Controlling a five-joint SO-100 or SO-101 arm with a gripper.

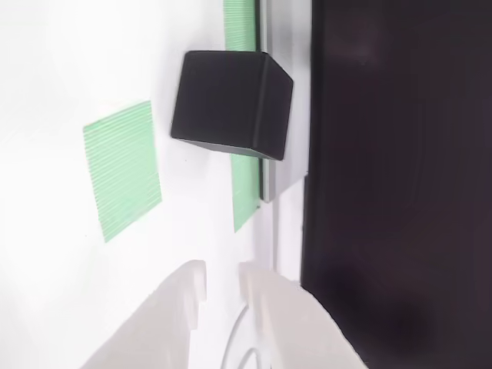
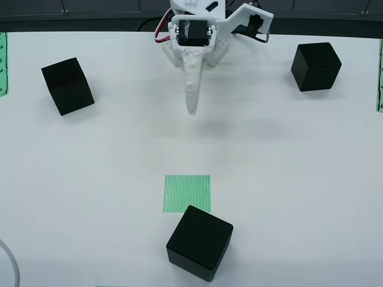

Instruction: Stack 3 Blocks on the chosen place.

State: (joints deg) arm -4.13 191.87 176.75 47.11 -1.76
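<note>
Three black cubes apart on the white desk: nearest just below the green striped square, the others far left and far right. Gripper hangs away from the square, fingers pressed together. Cubes look rigid, light, matte; grip opposite flat faces.

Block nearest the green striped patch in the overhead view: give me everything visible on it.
The block is a matte black cube, plastic-looking, with slightly rounded edges and no markings visible. It sits flat on the white table, turned at an angle to the green patch, its upper corner just overlapping the patch's lower edge. Nothing else touches it. The gripper hangs well above it in the picture, away from it.
</note>
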